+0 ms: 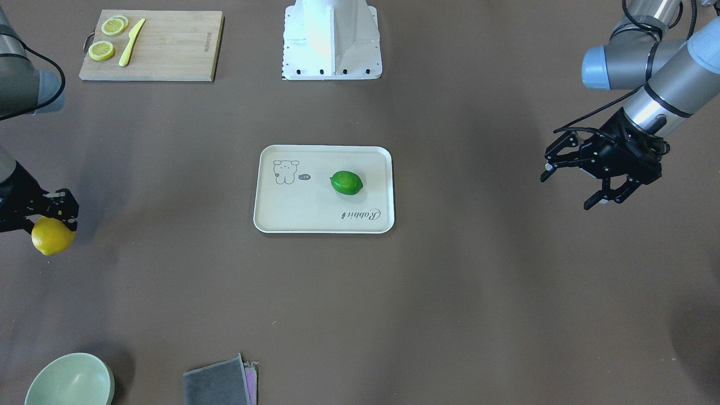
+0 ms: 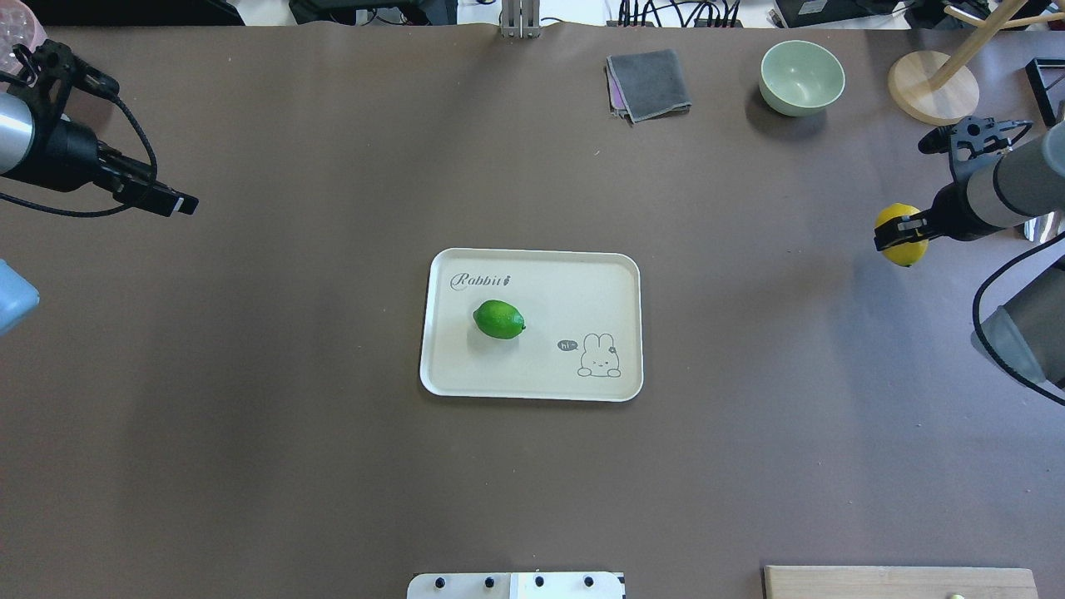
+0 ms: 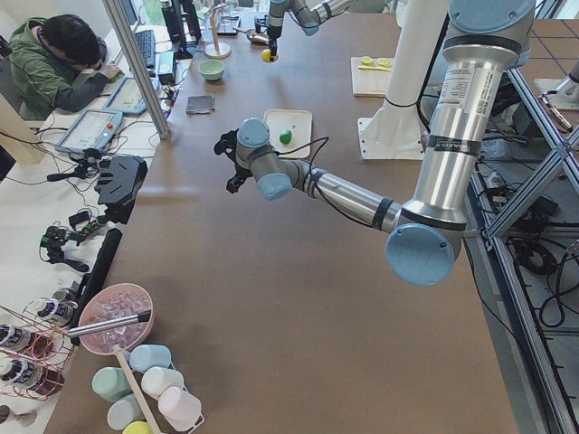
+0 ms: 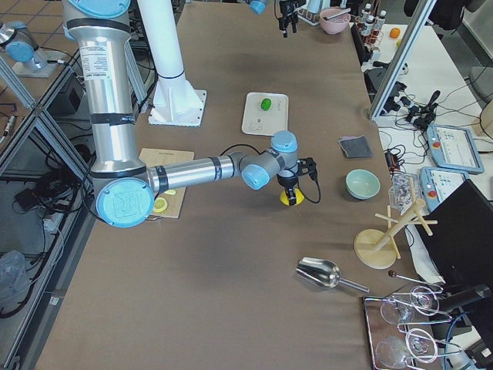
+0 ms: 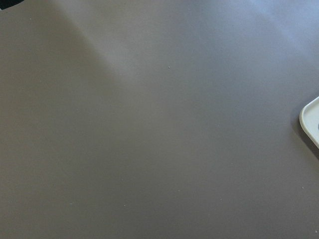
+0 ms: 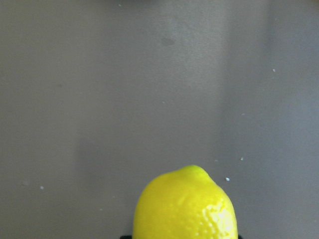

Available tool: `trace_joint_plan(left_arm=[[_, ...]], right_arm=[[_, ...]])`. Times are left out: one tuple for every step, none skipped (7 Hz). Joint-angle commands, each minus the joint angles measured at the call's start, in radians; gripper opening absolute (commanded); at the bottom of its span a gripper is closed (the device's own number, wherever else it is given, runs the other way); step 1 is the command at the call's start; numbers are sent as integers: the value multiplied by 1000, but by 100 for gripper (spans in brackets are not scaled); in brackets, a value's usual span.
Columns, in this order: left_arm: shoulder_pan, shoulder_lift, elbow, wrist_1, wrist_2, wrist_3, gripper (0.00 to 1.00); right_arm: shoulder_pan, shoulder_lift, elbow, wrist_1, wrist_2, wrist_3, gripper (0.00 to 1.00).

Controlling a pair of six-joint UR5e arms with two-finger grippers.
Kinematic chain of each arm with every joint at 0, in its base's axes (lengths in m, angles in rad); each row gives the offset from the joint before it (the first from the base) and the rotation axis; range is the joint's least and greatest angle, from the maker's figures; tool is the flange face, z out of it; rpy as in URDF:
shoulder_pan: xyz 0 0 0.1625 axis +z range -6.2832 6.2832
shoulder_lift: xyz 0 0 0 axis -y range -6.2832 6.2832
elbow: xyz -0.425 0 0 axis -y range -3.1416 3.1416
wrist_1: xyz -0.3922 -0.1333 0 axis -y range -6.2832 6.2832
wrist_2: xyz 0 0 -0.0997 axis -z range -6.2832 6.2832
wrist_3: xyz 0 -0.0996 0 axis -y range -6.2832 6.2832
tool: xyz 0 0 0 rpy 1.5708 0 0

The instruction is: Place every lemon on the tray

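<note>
From the front camera I see the right gripper [image 1: 56, 216] at the table's [image 1: 450, 292] right end, its fingers clamped on the top of the yellow lemon [image 1: 52, 237], which hangs below them, well apart from the tray [image 1: 270, 219]. The green lemon [image 1: 346, 183] lies on its side on the tray, near the middle. The left gripper [image 1: 568, 192] hovers at the opposite end with its fingers spread and nothing between them.

Overhead, the tray sits mid-table between the two arms, with the green lemon beside the "Rabbit" script.

In the right side view, the near arm's gripper points straight down onto the yellow lemon.

My left wrist camera shows bare table and one tray corner at the right edge.

My right wrist camera shows the yellow lemon's pointed tip low in the frame, with table beyond it.
</note>
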Motion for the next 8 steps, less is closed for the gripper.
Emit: trace_joint_plan(left_arm=[[2,-1,0,-1,0,0,100],[2,-3,0,-1,0,-1,100],[2,-4,0,-1,0,-1,100],[2,-6,0,1,0,-1,100],[3,-6,2,1,0,-1,100],[3,-7,2,1,0,-1,100],[3,-6,0,-1,0,-1,100],[5,-6,2,-1,0,-1,100]], right_arm=[[-149,65,85,-36,-85,310,0],[-221,174,97,-169,-157,435,0],[-275,278,130,-333,-192,521,0],[-342,363,131,-415,-228,607,0],[-413,438,113,-455,-286,679,0],[-464,490,94,-474,-309,739,0],[-499,535,62,-474,-347,797,12],[-514,543,54,-474,-369,801,58]])
